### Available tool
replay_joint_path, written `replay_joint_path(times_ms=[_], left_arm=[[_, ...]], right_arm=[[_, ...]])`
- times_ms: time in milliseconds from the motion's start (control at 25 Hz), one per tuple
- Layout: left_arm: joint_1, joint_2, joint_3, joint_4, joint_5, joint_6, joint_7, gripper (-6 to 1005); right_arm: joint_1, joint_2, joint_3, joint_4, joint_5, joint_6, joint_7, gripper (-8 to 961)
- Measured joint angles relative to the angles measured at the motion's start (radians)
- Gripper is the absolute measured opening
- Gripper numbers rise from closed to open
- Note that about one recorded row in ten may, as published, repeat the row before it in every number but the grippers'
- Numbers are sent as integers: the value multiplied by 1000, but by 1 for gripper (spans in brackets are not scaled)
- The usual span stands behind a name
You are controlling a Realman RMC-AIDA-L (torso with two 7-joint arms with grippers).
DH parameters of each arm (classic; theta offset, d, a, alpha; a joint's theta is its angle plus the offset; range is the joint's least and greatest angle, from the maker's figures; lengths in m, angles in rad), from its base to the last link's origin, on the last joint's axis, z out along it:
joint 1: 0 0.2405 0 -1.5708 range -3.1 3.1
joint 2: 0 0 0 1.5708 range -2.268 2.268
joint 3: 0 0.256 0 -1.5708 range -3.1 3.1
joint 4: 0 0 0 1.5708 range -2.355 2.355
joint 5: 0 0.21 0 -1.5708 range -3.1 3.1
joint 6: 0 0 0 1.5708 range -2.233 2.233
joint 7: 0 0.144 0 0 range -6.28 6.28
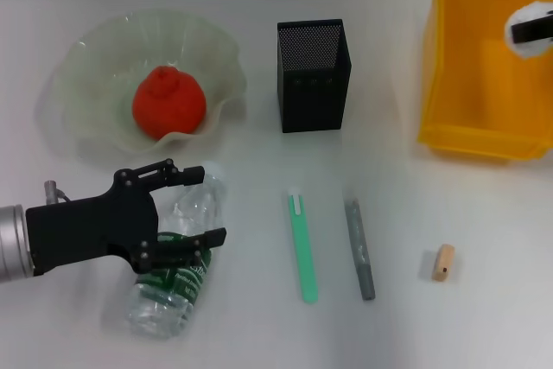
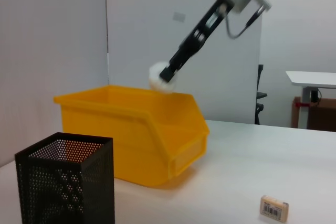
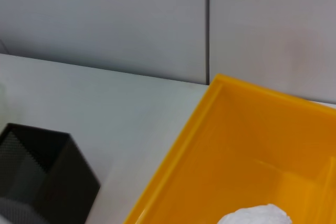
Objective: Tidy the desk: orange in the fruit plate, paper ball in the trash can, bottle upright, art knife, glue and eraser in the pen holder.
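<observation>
Your left gripper (image 1: 194, 205): jaws spread above bottle (image 1: 173, 274), which lies flat on worktop (image 1: 259, 334). Your right gripper (image 2: 169, 73): jaws opening to let go of paper ball (image 2: 159, 78) above trash can (image 1: 449, 84). Orange (image 1: 168, 103) sits in fruit plate (image 1: 95, 58). Eraser (image 1: 443, 263) lies apart from pen holder (image 1: 313, 75).

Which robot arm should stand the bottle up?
Left. The left hand is above the lying bottle, fingers open. The right hand is far off over the trash can, letting go of the paper ball.
</observation>
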Motion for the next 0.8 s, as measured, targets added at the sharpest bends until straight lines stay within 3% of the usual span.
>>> replay_joint_path(times_ms=[120,280,400,480,520,600,800], left_arm=[[0,0,-10,0,-2,2,-18,837],[-3,0,-9,28,-5,8,-109,837],[1,-4,-5,72,-3,10,-175,838],[3,-7,-4,102,-2,10,-228,838],[5,-8,-3,125,-2,11,-273,838],[12,-11,6,176,-2,12,-348,838],[80,-19,139,356,-52,-36,-533,837]], right_arm=[[7,3,-8,78,36,62,-31,474],[-1,4,-15,79,64,74,-40,517],[-42,5,-12,49,140,80,-74,649],[-112,5,1,28,303,85,-175,737],[-112,5,1,28,303,85,-175,754],[-177,5,3,24,463,86,-301,789],[-343,9,-29,148,863,66,-791,842]])
